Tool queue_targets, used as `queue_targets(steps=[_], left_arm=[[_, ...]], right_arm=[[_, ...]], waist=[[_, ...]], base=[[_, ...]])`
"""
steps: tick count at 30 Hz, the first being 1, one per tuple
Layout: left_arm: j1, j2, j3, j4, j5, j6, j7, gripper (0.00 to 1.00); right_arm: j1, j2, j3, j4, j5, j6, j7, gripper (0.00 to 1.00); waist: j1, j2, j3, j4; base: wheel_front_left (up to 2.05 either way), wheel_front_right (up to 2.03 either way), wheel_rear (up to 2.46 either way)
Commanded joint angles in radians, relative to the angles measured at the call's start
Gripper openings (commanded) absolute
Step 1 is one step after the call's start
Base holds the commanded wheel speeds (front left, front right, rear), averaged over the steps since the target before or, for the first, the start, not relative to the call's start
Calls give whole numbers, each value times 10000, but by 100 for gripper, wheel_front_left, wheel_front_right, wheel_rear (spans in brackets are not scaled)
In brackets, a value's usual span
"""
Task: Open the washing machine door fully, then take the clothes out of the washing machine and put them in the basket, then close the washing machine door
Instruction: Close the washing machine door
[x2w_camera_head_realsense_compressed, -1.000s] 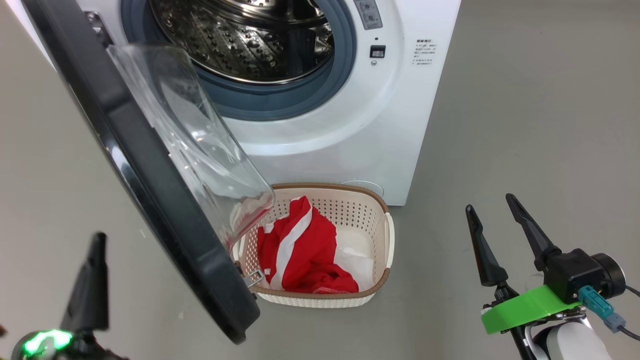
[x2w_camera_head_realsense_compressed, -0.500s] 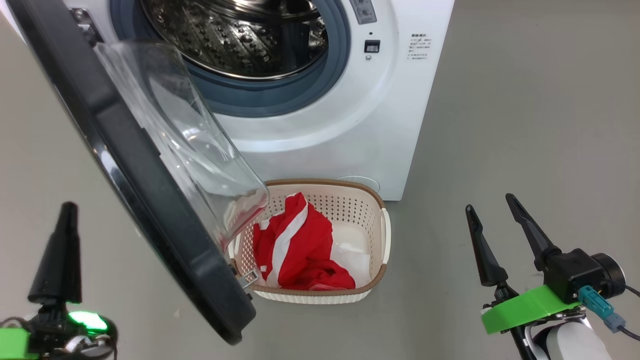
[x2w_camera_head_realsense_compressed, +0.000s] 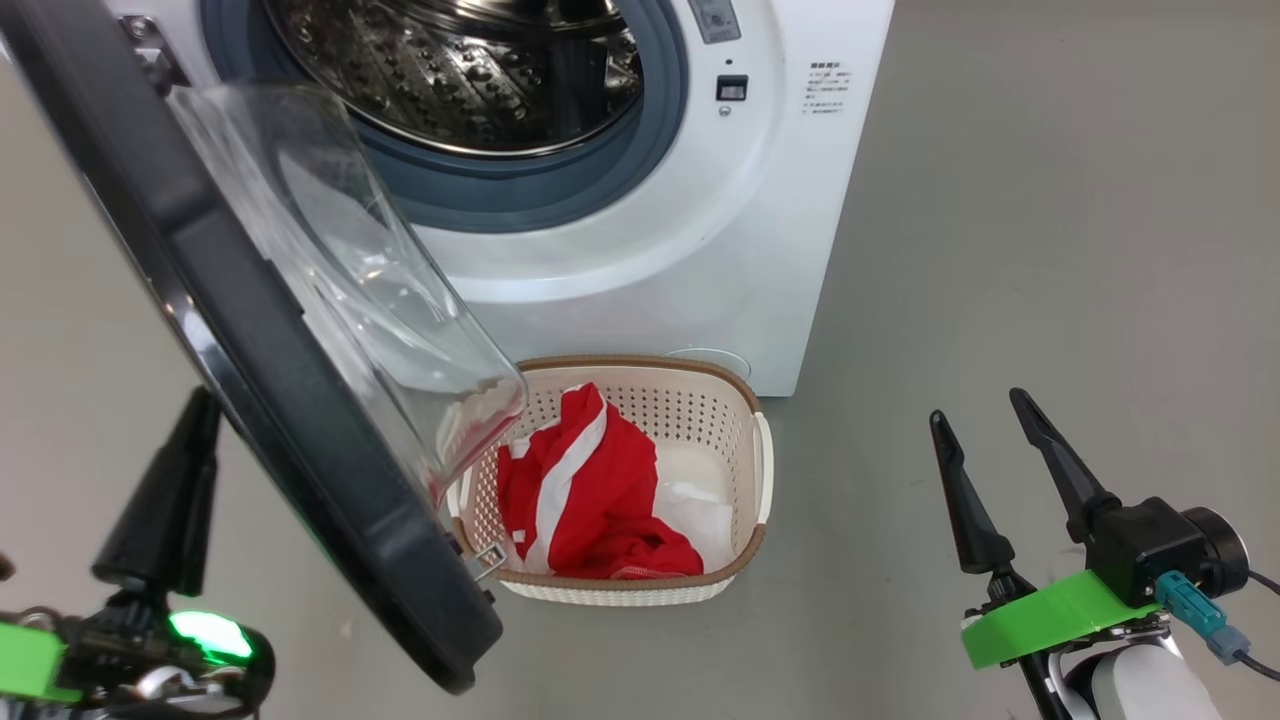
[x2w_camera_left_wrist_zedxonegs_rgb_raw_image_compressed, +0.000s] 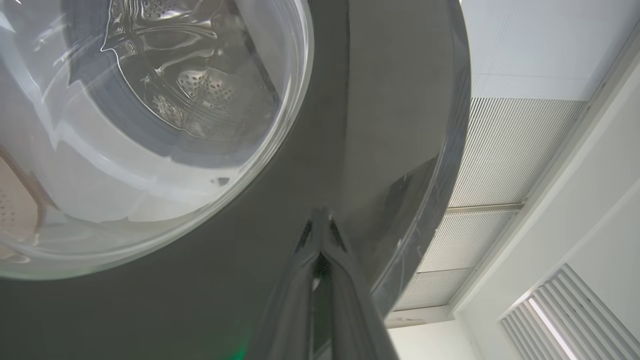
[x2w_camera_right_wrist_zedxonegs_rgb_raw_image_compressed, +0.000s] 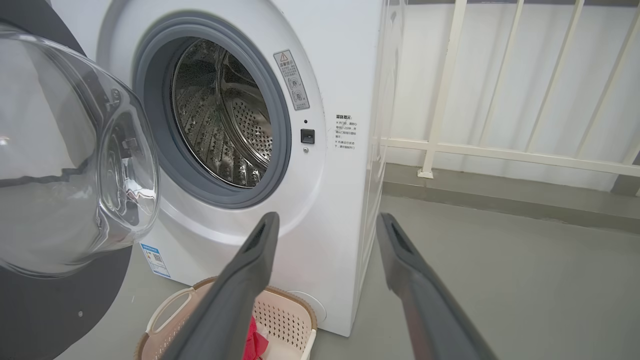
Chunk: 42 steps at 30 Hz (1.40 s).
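The white washing machine (x2w_camera_head_realsense_compressed: 700, 250) stands at the top with its steel drum (x2w_camera_head_realsense_compressed: 450, 70) showing no clothes. The washing machine door (x2w_camera_head_realsense_compressed: 250, 330) hangs open toward me on the left, its glass bowl over the basket's left end. The cream basket (x2w_camera_head_realsense_compressed: 640, 362) sits on the floor before the machine, holding the red and white clothes (x2w_camera_head_realsense_compressed: 590, 490). My left gripper (x2w_camera_head_realsense_compressed: 203, 400) is shut, its tip beside the door's black outer face (x2w_camera_left_wrist_zedxonegs_rgb_raw_image_compressed: 375, 100); whether it touches I cannot tell. My right gripper (x2w_camera_head_realsense_compressed: 980, 410) stands open and empty to the basket's right, fingers (x2w_camera_right_wrist_zedxonegs_rgb_raw_image_compressed: 260, 240) pointing at the machine (x2w_camera_right_wrist_zedxonegs_rgb_raw_image_compressed: 340, 75).
Grey floor (x2w_camera_head_realsense_compressed: 1050, 250) spreads to the right of the machine and the basket. A white railing (x2w_camera_right_wrist_zedxonegs_rgb_raw_image_compressed: 450, 100) runs behind the machine's right side. The open door blocks the space between my left arm and the basket.
My left gripper has risen and then come right, close to the door's outer rim. The head camera has shifted a little. The right gripper has not moved.
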Motion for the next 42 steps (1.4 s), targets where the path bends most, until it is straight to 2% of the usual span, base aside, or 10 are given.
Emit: queue_targets(steps=[1, 7, 18, 33, 42], left_arm=[[-417, 349, 138, -346, 187, 55, 121, 0], [-606, 485, -331, -340, 508, 133, 307, 0], [-1285, 313, -672, -159, 710, 313, 168, 0], [-2451, -108, -1050, 337, 943, 85, -105, 0], [-3332, -229, -1152, 1123, 1439, -15, -595, 0]], right_arm=[[-268, -29, 261, -209, 187, 62, -65, 100], [-304, -29, 315, -199, 242, 62, -65, 100], [-424, -29, 353, -218, 291, 62, -65, 100], [-722, -29, 340, -276, 369, 62, -65, 100], [-786, -29, 308, -317, 399, 62, -65, 100]], waist=[[0, 0, 13, -41], [0, 0, 51, -196], [0, 0, 364, -568], [0, 0, 847, -1176], [0, 0, 1017, -1447]], base=[[0, 0, 0], [0, 0, 0], [0, 0, 0], [0, 0, 0], [0, 0, 0]])
